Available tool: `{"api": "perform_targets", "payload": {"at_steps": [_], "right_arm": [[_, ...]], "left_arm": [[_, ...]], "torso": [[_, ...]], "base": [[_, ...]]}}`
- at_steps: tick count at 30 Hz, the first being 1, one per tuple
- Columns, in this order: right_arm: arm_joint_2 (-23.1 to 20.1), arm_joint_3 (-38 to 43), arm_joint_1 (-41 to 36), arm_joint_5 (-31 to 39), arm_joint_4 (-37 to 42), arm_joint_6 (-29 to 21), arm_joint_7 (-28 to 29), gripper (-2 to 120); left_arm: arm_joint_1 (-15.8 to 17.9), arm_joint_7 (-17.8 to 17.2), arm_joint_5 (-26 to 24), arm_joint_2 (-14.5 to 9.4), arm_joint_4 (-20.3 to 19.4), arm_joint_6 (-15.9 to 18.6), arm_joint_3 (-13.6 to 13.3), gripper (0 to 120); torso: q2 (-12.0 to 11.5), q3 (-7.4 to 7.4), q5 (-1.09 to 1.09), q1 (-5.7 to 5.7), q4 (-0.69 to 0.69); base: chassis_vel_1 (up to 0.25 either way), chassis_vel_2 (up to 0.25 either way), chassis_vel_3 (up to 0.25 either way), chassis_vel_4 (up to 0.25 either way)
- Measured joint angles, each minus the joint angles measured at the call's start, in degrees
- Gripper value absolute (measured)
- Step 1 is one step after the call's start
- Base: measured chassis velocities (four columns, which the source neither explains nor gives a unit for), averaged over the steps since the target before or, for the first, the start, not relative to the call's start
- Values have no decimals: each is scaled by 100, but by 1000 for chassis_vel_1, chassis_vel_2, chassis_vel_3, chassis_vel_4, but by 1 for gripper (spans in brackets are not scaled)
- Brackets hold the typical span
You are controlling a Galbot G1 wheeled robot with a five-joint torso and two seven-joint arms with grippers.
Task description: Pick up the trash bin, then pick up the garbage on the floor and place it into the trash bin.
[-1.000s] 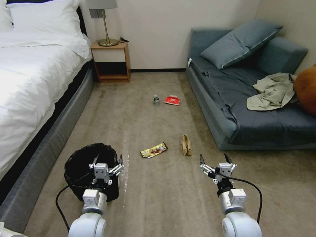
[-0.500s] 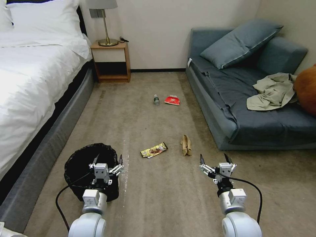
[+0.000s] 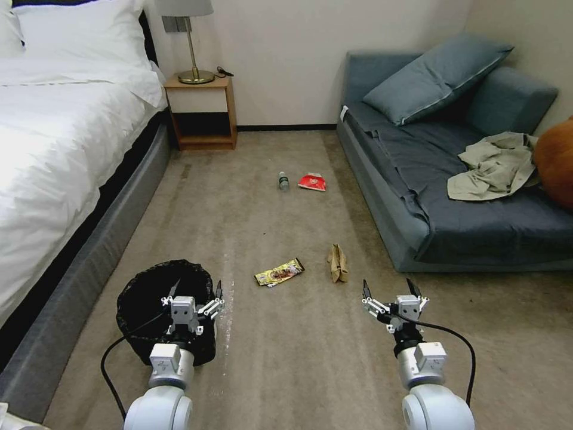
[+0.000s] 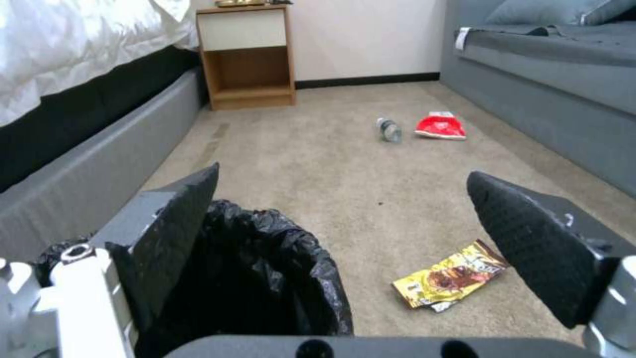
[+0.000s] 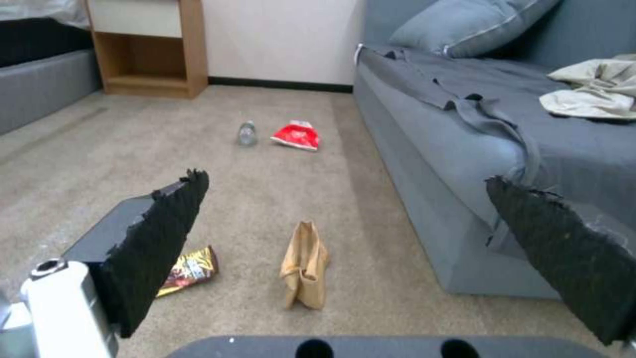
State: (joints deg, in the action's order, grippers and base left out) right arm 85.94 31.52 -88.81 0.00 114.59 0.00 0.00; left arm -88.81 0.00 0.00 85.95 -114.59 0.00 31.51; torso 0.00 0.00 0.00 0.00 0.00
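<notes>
Standing on the carpet (image 3: pixel 286 358) at the near left, close to the bed (image 3: pixel 54 149), the trash bin (image 3: pixel 140 310) is upright with its black bag lining the rim. The left gripper (image 3: pixel 196 294) hangs just over the right part of the bin mouth, and its fingers are spread wide with nothing between them. In the left wrist view one black pad is above the bag edge and the other pad is over bare carpet, not touching the bin.

The right gripper (image 3: pixel 388 291) is at the near right, above the carpet and near the corner of the sofa (image 3: pixel 430 197). Its claw is also wide apart and empty.

The garbage is all on the floor. The snack wrapper (image 3: pixel 279 272) lies flat between the two grippers, a little farther from the robot than they are. The paper bag (image 3: pixel 338 263) lies just to the right of it, near the sofa front. Farther away, in the middle of the room, the small bottle (image 3: pixel 283 181) lies beside the red packet (image 3: pixel 313 182), the bottle on the left, with a small gap between them.

A nightstand (image 3: pixel 202 110) stands at the far wall with a lamp (image 3: pixel 191 42) on it. A beige garment (image 3: pixel 495 167) lies on the sofa seat, and a grey cushion (image 3: pixel 436 74) leans on the backrest.
</notes>
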Motion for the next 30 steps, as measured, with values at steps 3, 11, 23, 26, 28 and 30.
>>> {"api": "perform_targets", "payload": {"at_steps": [3,11,23,26,28,30], "right_arm": [[0,0,0,0,0,0,0,100],[0,0,0,0,0,0,0,100],[0,0,0,0,0,0,0,100],[0,0,0,0,0,0,0,100],[0,0,0,0,0,0,0,100],[0,0,0,0,0,0,0,100]], "left_arm": [[0,0,0,0,0,0,0,100],[0,0,0,0,0,0,0,100],[0,0,0,0,0,0,0,100],[0,0,0,0,0,0,0,100],[0,0,0,0,0,0,0,100],[0,0,0,0,0,0,0,100]], "torso": [[0,0,0,0,0],[0,0,0,0,0],[0,0,0,0,0],[0,0,0,0,0],[0,0,0,0,0],[0,0,0,0,0]], "base": [[0,0,0,0],[0,0,0,0],[0,0,0,0],[0,0,0,0],[0,0,0,0],[0,0,0,0]]}}
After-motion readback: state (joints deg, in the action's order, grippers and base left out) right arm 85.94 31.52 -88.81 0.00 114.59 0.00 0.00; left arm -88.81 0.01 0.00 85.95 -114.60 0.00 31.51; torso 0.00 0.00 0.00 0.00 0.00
